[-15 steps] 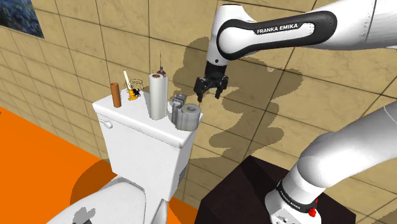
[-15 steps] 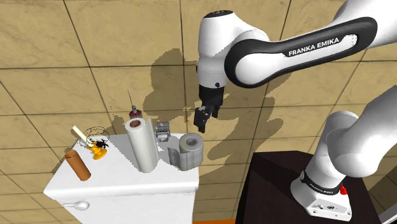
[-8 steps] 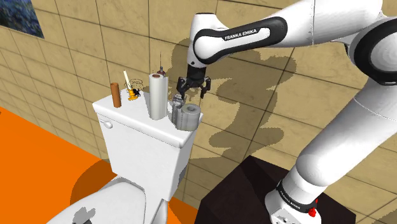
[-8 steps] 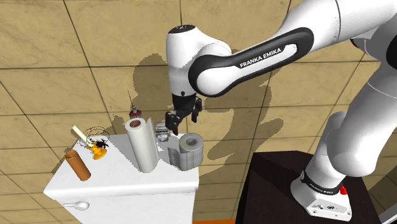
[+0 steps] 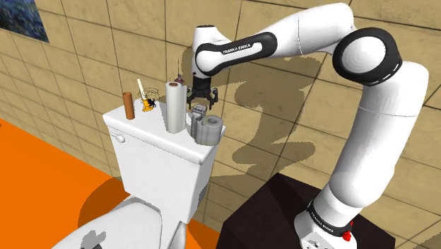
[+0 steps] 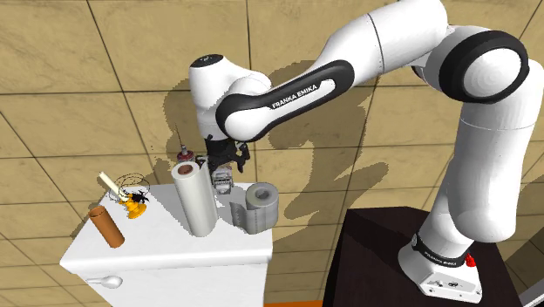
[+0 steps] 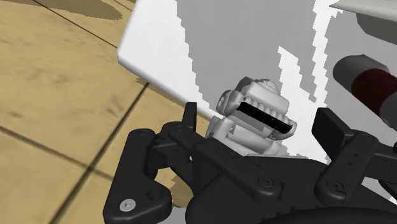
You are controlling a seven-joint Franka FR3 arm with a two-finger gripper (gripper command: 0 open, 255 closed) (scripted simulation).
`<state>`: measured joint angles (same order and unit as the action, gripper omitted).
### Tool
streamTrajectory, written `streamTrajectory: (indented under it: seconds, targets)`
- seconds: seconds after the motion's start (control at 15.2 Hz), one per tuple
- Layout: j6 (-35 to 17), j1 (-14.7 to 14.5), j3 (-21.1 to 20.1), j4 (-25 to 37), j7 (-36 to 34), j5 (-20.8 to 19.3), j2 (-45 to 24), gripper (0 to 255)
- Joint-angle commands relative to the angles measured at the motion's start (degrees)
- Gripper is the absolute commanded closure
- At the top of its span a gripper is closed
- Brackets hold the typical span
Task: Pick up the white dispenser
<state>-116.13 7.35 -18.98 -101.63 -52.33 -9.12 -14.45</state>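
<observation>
One grey dispenser (image 5: 197, 113) stands tight between one tall roll (image 5: 172, 106) and one short roll (image 5: 210, 129) at the tank lid (image 5: 147, 127) rear edge, open empty jaws just above.

On the toilet tank (image 5: 161, 157) we find the dispenser (image 5: 198, 112) between the tall roll (image 5: 173, 107) and the short roll (image 5: 210, 129), with the claw (image 5: 200, 105) above.

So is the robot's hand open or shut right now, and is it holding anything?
Gripper: open, holding nothing; the pale grey dispenser sits between its fingers, untouched.
</observation>
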Motion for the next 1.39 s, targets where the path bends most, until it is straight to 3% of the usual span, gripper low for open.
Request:
streamTrajectory:
  seconds: [0.0,0.59,0.66,1.32]
  targets:
    - [-0.05,-0.5,0.56,2.67,-2.25,-1.15,-3.0,0]
    - [-4.4,-0.48,0.71,-0.03,-3.11,-2.16,-4.81,0]
    - [-4.36,-0.54,0.7,0.13,-3.18,-2.2,-4.94,255]
    - [-3.75,-0.4,0.6,0.34,-2.99,-2.02,-4.51,255]
